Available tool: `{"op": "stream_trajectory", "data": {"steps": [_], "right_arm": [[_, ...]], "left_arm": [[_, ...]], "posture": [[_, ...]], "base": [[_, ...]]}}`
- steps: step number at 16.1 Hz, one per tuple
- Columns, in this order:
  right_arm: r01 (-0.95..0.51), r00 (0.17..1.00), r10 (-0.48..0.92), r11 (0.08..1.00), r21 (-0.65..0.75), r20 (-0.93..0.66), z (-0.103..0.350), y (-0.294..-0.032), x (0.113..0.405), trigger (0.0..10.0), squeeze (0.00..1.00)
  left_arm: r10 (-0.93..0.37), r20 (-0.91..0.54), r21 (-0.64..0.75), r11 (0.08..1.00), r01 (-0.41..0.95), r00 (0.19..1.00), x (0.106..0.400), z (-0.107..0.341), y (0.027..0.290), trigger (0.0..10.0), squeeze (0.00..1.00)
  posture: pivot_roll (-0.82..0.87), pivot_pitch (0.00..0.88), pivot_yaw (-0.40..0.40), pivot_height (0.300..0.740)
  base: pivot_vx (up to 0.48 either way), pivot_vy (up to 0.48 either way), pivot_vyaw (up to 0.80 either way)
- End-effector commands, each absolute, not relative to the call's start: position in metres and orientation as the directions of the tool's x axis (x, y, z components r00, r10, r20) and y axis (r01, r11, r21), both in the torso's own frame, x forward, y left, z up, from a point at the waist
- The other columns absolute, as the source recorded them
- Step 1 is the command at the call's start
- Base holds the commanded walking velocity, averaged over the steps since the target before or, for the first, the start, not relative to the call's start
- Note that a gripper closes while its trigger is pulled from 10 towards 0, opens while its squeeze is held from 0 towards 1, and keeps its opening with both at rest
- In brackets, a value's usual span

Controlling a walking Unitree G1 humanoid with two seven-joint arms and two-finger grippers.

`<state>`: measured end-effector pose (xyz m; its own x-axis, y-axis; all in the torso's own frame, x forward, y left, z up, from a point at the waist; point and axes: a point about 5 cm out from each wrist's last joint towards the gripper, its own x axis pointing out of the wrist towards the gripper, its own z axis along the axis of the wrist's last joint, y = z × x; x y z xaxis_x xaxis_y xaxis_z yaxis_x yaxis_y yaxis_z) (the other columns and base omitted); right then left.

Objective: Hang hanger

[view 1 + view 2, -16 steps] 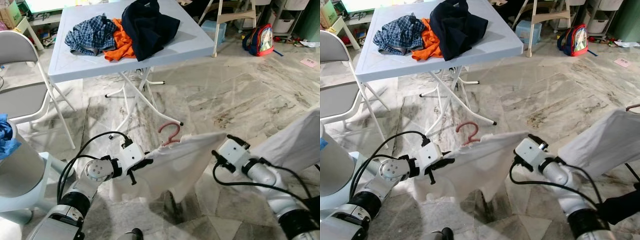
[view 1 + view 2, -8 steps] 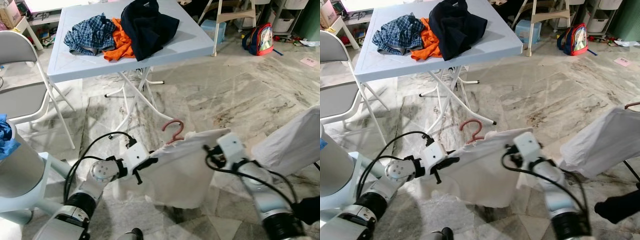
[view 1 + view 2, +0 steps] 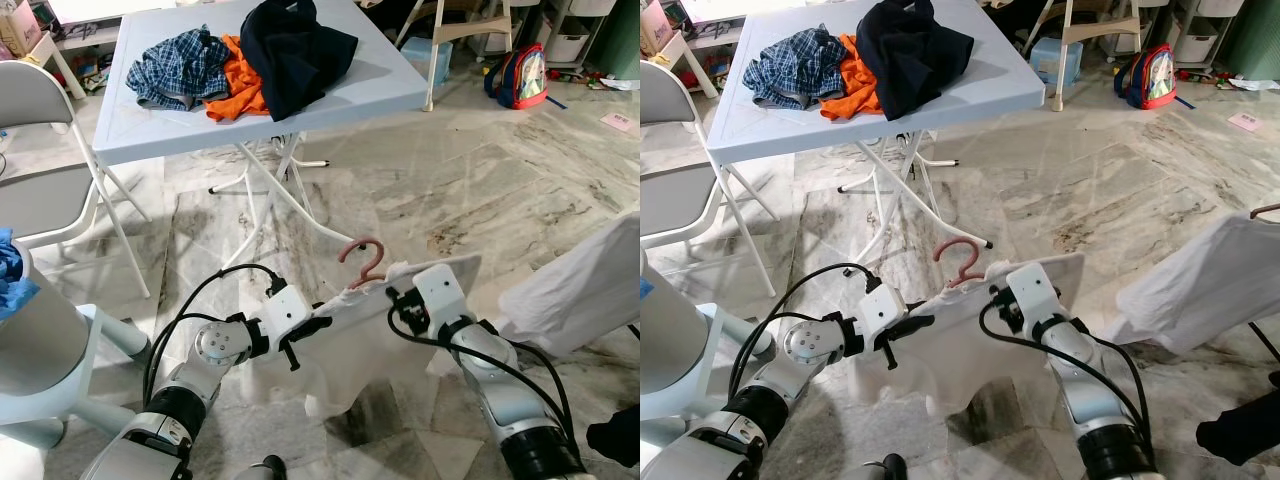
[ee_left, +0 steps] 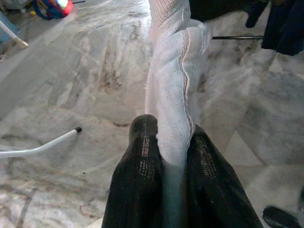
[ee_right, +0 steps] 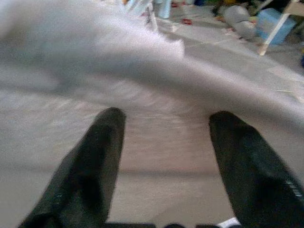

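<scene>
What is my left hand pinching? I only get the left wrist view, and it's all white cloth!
Observer: Your left hand grips a white shirt on a pink hanger; its hook sticks up above the cloth.
Operator: Where's my other hand?
Observer: The right hand is at the shirt's other side, fingers apart.
Operator: Any more clothes?
Observer: Yes, a pile of clothes on the pale table ahead.
</scene>
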<state>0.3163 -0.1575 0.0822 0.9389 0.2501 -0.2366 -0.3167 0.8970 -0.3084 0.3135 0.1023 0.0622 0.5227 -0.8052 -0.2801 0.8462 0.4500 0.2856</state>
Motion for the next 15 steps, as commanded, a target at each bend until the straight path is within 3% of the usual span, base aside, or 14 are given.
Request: {"op": "stream_trajectory", "data": {"steps": [1,4,15], "right_arm": [[-0.274,0.953,0.213,0.91,-0.311,-0.215,0.086,-0.158,0.319,0.0,0.0],[-0.157,0.978,0.102,0.934,-0.322,-0.181,0.088,-0.166,0.326,0.0,0.0],[0.013,0.988,-0.062,0.949,-0.316,-0.144,0.092,-0.192,0.332,0.0,0.0]], "left_arm": [[-0.816,-0.246,0.287,0.455,0.843,0.524,0.313,0.066,0.102,0.0,0.0],[-0.828,-0.24,0.277,0.442,0.853,0.507,0.311,0.065,0.099,0.0,0.0],[-0.807,-0.242,0.297,0.467,0.833,0.539,0.316,0.068,0.104,0.0,0.0]], "posture": [[-0.03,0.143,0.048,0.74],[-0.03,0.142,0.05,0.74],[-0.03,0.13,0.045,0.74]], "base": [[0.0,0.0,0.0],[0.0,0.0,0.0],[0.0,0.0,0.0]]}}
